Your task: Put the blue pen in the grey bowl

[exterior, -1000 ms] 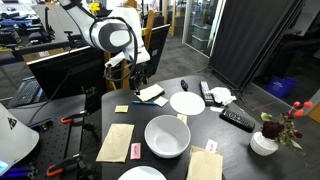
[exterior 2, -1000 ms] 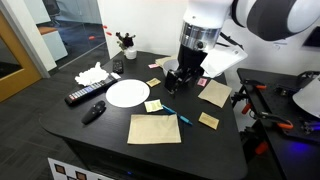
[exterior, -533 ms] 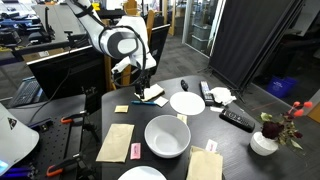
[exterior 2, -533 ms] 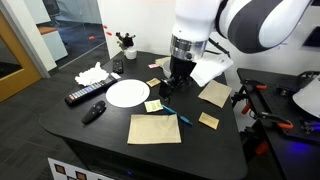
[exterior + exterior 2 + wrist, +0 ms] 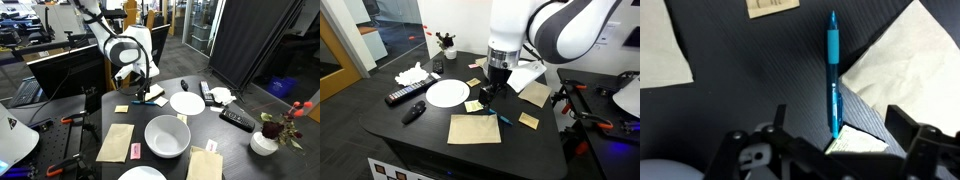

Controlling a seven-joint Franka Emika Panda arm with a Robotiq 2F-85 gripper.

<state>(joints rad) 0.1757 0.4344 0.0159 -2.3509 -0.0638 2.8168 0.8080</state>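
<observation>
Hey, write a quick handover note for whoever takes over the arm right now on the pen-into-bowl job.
Gripper: open, low over the table, jaws either side of the blue pen, not closed on it.
Pen: lying flat on the table, alongside a paper napkin.
Grey bowl: upright, apart from the pen, nothing seen in it.
Done: gripper lined up over the pen.
Left: close, lift, carry to the bowl, release.
</observation>
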